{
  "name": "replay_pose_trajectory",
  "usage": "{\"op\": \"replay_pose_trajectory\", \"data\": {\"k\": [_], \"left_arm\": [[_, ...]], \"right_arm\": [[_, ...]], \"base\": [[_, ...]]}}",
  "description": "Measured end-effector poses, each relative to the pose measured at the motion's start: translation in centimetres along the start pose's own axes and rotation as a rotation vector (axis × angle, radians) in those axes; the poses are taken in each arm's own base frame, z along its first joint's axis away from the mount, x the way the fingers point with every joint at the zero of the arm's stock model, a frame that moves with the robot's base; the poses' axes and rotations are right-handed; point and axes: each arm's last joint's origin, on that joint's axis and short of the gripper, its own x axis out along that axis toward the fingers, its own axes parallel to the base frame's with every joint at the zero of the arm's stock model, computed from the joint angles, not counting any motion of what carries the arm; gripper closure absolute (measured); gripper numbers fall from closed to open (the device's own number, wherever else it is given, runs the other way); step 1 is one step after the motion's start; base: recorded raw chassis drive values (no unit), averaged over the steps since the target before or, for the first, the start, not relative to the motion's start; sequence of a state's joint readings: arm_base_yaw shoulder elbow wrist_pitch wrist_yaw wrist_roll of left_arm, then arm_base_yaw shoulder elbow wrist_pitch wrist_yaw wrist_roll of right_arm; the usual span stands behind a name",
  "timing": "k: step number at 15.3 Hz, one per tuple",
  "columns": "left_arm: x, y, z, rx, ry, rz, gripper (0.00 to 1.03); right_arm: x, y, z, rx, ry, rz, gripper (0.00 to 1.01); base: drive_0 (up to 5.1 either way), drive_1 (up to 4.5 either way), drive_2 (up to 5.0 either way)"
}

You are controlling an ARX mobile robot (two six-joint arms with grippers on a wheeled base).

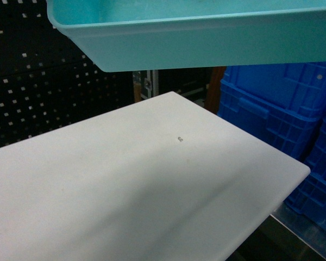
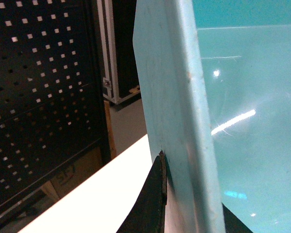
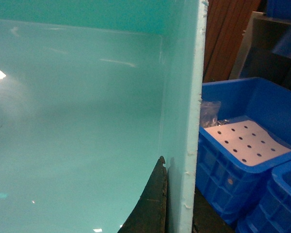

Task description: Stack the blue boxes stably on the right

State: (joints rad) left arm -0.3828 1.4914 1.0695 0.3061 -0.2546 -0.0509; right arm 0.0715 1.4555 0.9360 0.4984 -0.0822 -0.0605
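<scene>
While both arms lift it, turquoise box [image 1: 206, 38] hangs above desk [image 1: 152, 185]; left fingers [image 2: 157, 194] & right fingers [image 3: 155, 204] each clamp a side wall. Blue crates [image 1: 282, 109] at right.

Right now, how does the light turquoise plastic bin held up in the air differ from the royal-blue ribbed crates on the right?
The light turquoise smooth plastic bin has plain sloped walls; the royal-blue ribbed crates have ribbed, gridded sides. The bin hangs above the white table, clamped at both end walls by the left gripper and right gripper; the crates sit stacked beyond the table's right edge. The bin looks empty; one crate holds a white perforated sheet. Both are open-topped plastic containers.
</scene>
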Motion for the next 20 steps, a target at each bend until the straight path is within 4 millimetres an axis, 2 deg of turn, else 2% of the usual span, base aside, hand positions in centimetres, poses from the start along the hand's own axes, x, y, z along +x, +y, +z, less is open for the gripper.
{"op": "replay_pose_trajectory", "data": {"k": [16, 20], "left_arm": [[0.0, 0.0, -0.01, 0.001, 0.001, 0.0, 0.97], [0.04, 0.18, -0.02, 0.004, 0.002, 0.002, 0.97]], "right_arm": [[0.0, 0.0, 0.0, 0.0, 0.0, 0.0, 0.99], [0.0, 0.06, 0.01, 0.0, -0.001, 0.003, 0.99]], "base": [[-1.5, -1.54, -1.5], [3.0, -5.23, -2.3]]}}
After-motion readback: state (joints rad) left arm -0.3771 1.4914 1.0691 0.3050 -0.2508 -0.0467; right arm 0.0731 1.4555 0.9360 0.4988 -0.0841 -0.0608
